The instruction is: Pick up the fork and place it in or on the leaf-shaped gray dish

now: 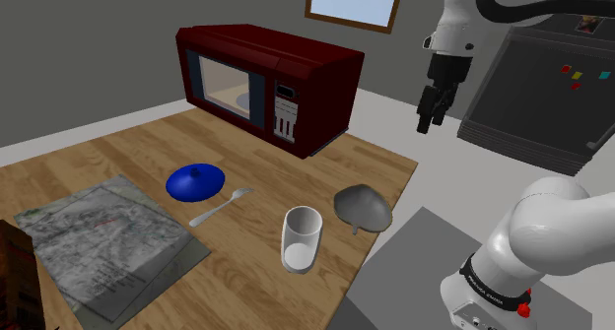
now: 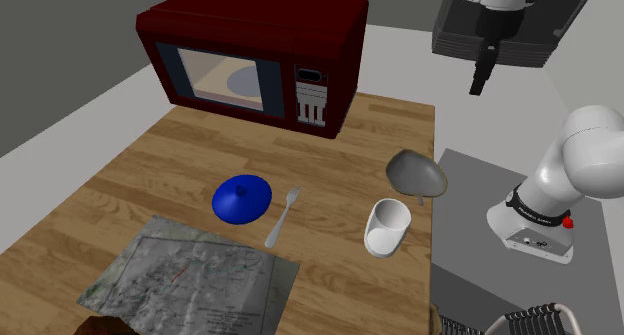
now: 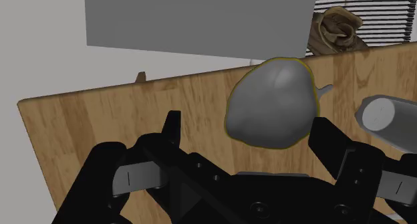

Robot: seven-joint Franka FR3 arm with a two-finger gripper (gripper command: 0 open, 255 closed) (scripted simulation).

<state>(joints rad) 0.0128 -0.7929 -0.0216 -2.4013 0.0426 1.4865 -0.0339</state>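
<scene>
Shoulder view, read from left to right. A printed sheet [image 1: 103, 241] lies flat at the lower left of the wooden table [image 1: 99, 156]. To its right rests a blue lid [image 1: 194, 181]. Just beside the lid, toward the centre of the frame, the fork [image 1: 219, 208] lies flat on the bare wood (prongs toward the upper right, handle toward the lower left). It is touched by nothing. A dark red microwave [image 1: 266, 85] stands at the upper centre, at the back of the table. A white cup [image 1: 302, 237] stands upright at the lower centre. To the cup's upper right, near the table's right edge, sits the gray dish [image 1: 362, 206], apart from the cup and well apart from the fork. The gripper [image 1: 430, 109] hangs at the upper right, high above the table and well apart from the fork, pointing downward. The stand [image 1: 404, 269] and the base of the white arm [image 1: 537, 234] occupy the lower right.

Second exterior view. The order is the same: sheet, lid, fork [image 2: 281, 216], cup and dish [image 2: 416, 173], with the gripper [image 2: 481, 81] at the upper right.

Wrist view. The two black fingers [image 3: 171, 126] stand apart with nothing clasped between them. The dish [image 3: 270, 102] shows far beyond them on the wood, its rim tinged olive, with the cup [image 3: 384, 119] beside it.
</scene>
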